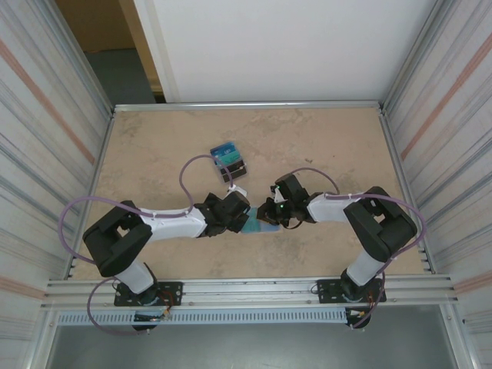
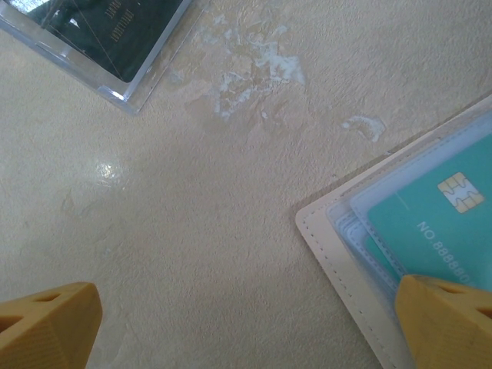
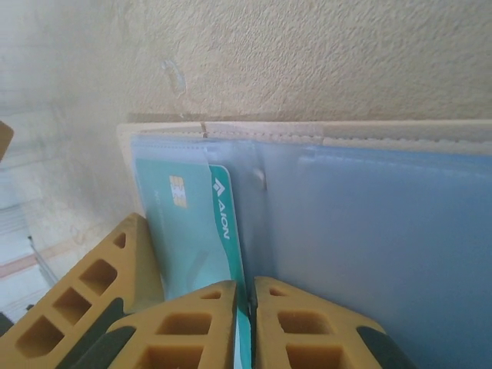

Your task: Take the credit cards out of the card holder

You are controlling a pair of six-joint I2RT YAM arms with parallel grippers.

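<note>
The table [image 1: 154, 146] is beige and rough, closed in by ribbed metal walls [image 1: 46, 115]. The card holder [image 3: 307, 129] lies open on it between my two arms, with its pale blue inside facing up. My right gripper [image 3: 246, 304] is closed on the long edge of a teal card [image 3: 196, 231] at the holder's end. I cannot tell how much of this card is free of the clear sleeve [image 3: 323, 200].

My left gripper [image 2: 246, 304] is wide open and holds nothing. One of its fingers [image 2: 450, 323] stands over the holder's corner, above a teal card face, but I cannot tell if it really presses down. The pile of cards [image 1: 228, 160] lies further back, well apart from the holder.

I think the main danger is that my right jaws pinch the sleeve together with the card. Then the whole holder would come along when I pull. If my left finger does not pin the holder, the holder may slide or lift. If the finger presses on the same card, it would work against my pull. My hold is also only on a thin edge, so the card may twist or slip out.
</note>
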